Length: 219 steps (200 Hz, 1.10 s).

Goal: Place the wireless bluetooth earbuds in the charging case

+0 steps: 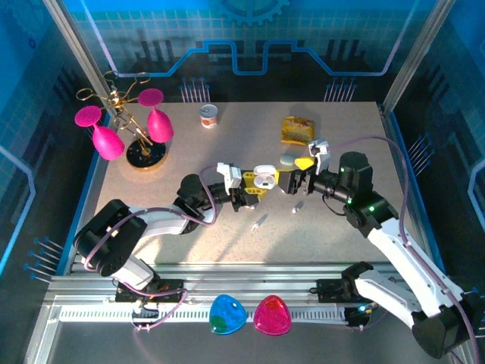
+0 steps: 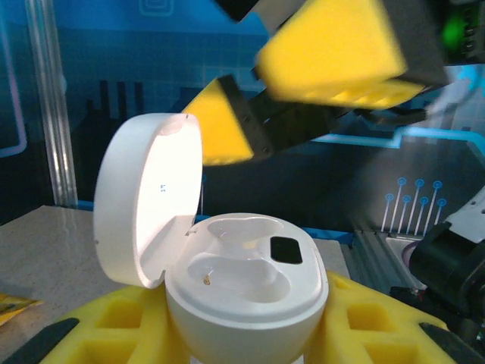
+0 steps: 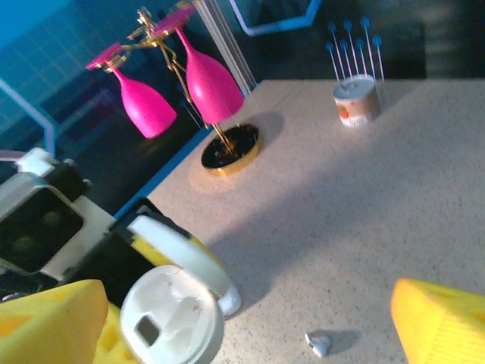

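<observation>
Overhead, the speckled beige tabletop (image 1: 364,152) sits inside a blue-lit enclosure (image 1: 303,30), and two tiny white earbuds (image 1: 260,221) lie loose at frame centre. At wrist level the left gripper (image 1: 252,186) clamps the glossy, pebble-round charging case (image 2: 246,303) between yellow foam pads (image 2: 114,315), lid (image 2: 148,205) raised, showing two moulded wells (image 2: 250,277) and perhaps a gold contact (image 2: 208,281). Beside it the right gripper (image 1: 297,176) gapes wide.
</observation>
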Tool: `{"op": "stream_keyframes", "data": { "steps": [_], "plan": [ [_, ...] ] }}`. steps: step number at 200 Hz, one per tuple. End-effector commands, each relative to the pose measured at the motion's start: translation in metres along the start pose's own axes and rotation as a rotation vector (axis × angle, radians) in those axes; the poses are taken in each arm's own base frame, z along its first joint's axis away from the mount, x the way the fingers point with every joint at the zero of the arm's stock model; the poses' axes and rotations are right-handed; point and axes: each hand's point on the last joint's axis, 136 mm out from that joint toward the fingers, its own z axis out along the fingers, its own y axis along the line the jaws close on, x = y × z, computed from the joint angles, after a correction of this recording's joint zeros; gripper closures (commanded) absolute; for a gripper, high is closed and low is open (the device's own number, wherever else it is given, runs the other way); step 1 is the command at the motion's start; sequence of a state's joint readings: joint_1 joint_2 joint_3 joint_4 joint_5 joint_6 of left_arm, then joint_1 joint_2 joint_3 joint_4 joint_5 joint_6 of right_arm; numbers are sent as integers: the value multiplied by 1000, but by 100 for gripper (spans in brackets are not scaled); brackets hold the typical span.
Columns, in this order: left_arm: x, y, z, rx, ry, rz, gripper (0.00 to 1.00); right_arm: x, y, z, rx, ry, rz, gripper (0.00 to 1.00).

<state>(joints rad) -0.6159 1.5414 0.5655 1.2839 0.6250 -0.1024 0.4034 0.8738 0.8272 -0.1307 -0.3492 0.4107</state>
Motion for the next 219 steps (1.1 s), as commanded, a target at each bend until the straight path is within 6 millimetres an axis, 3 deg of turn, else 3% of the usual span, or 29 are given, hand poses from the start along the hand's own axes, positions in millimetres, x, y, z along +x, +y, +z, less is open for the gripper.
{"op": "stream_keyframes", "data": {
  "steps": [1, 37, 67, 88, 163, 188, 219],
  "plan": [
    [-18, 4, -9, -32, -51, 62, 76, -7, -10, -12, 40, -74, 16, 0],
    [-17, 4, -17, -52, -35, 77, 76, 25, -66, -20, 189, -39, 194, 0],
    [-14, 3, -23, -70, -18, 86, 76, 73, -108, -16, 343, 133, 310, 10],
    [-12, 2, -25, -71, -9, 85, 76, 107, -129, -9, 426, 281, 381, 12],
    [-7, 1, -26, -71, 5, 82, 76, 178, -149, 15, 488, 576, 474, 27],
    [-6, 1, -27, -75, 8, 87, 76, 186, -149, 24, 492, 607, 445, 29],
    [-7, 0, -28, -69, 5, 84, 76, 181, -152, 47, 472, 614, 388, 32]
  ]
}}
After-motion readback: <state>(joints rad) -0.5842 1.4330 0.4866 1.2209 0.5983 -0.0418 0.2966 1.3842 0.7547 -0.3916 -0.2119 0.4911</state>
